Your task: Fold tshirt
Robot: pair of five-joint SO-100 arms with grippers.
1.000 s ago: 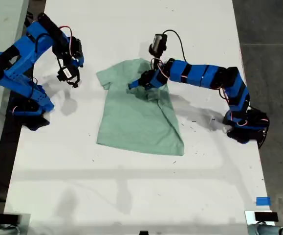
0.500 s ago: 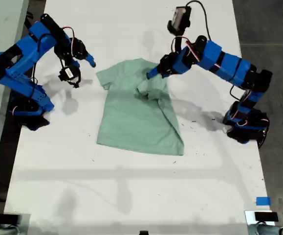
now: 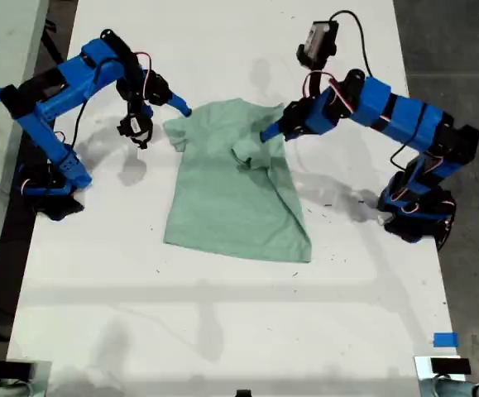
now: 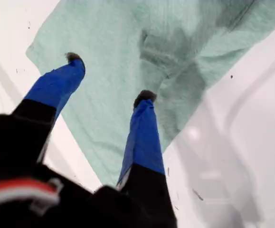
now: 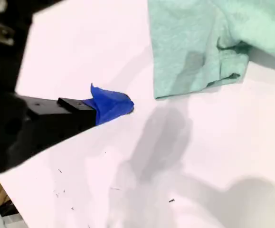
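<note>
My first gripper (image 4: 109, 76) hangs spread apart over the tshirt (image 3: 231, 186); my second gripper (image 5: 123, 105), state untellable, sits beside its sleeve.

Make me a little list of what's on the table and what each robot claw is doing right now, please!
shirt: pale mint-green short-sleeved cloth tshirt, lying on the white table, one sleeve already folded over
first claw: my first gripper, open, above the tshirt, holding nothing
second claw: my second gripper, above bare table beside the tshirt's sleeve, holding nothing; open or shut unclear
fold: partly done
</note>
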